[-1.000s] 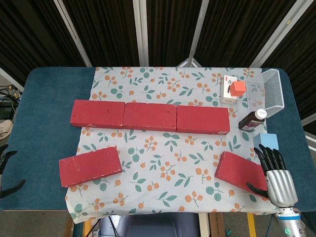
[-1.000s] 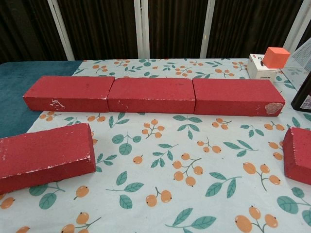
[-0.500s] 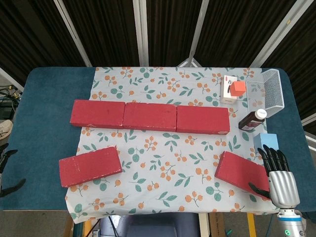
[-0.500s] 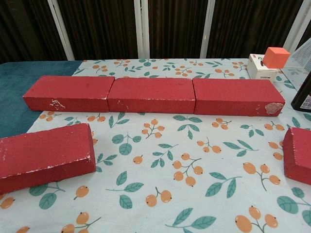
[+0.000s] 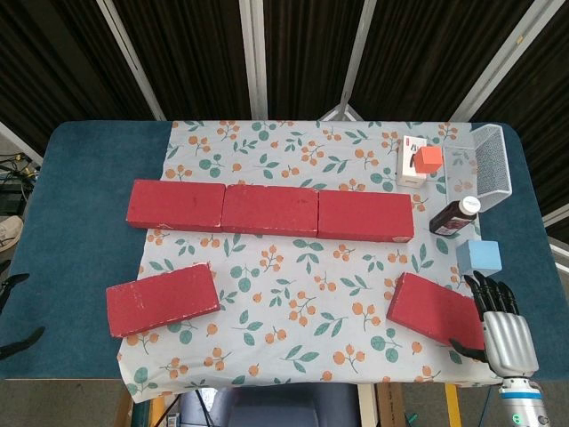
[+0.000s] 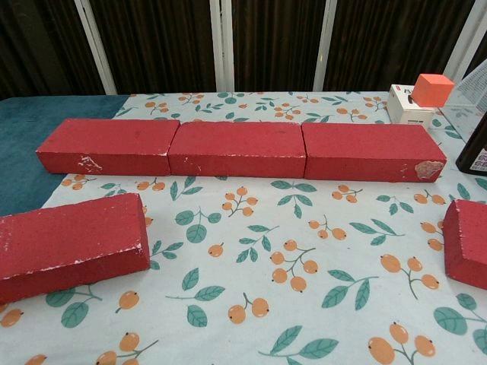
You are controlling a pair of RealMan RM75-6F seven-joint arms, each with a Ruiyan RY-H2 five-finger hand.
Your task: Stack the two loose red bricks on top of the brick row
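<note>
While three bricks [image 5: 269, 210] align, two bricks [image 5: 163, 299] (possibly) loose.

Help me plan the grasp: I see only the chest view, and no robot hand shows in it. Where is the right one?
Observer: In the head view, the right robot hand is just right of the right loose brick, fingers extended, holding nothing.
Operator: Anything ahead of it?
Observer: A blue cube stands just beyond its fingertips, apart from them.
Operator: And the left?
Observer: Only the fingertips of the left robot hand show, spread, at the table's left edge, well apart from the left loose brick.
</note>
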